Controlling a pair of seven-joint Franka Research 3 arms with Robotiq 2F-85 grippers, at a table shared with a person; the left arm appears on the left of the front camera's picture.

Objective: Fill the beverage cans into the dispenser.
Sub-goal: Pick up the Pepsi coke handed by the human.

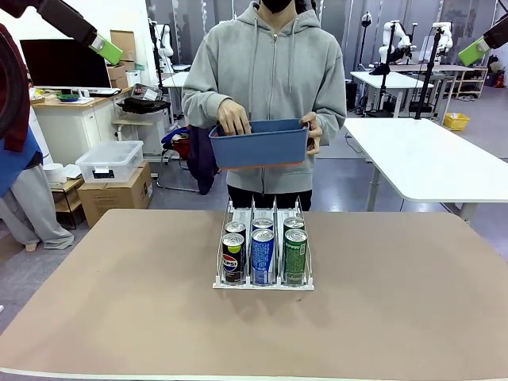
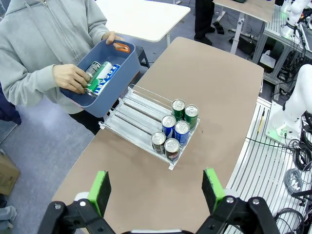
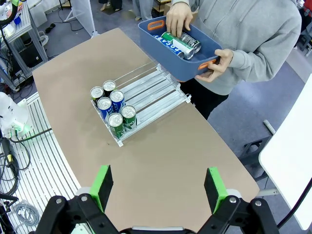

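The clear three-lane dispenser [image 1: 263,284] stands at the middle of the brown table, with several beverage cans in two rows at its front: a black Pepsi can [image 1: 232,259], a blue can [image 1: 263,255] and a green can [image 1: 295,255] lead the lanes. Behind it a person holds a blue tub [image 1: 259,146] and has one hand [image 1: 234,119] in it on more cans [image 2: 100,77] [image 3: 178,43]. My left gripper [image 2: 156,191] and right gripper [image 3: 158,189] hang open high above the table, holding nothing. The rear of the dispenser's lanes [image 2: 131,117] [image 3: 153,90] is bare.
Wide bare tabletop [image 1: 397,317] surrounds the dispenser on the left, right and front. A white table [image 1: 429,155] stands at the back right. On the floor at the back left sit a clear storage bin [image 1: 109,161] and a cardboard box [image 1: 115,196]. Another person [image 1: 16,159] stands at the left edge.
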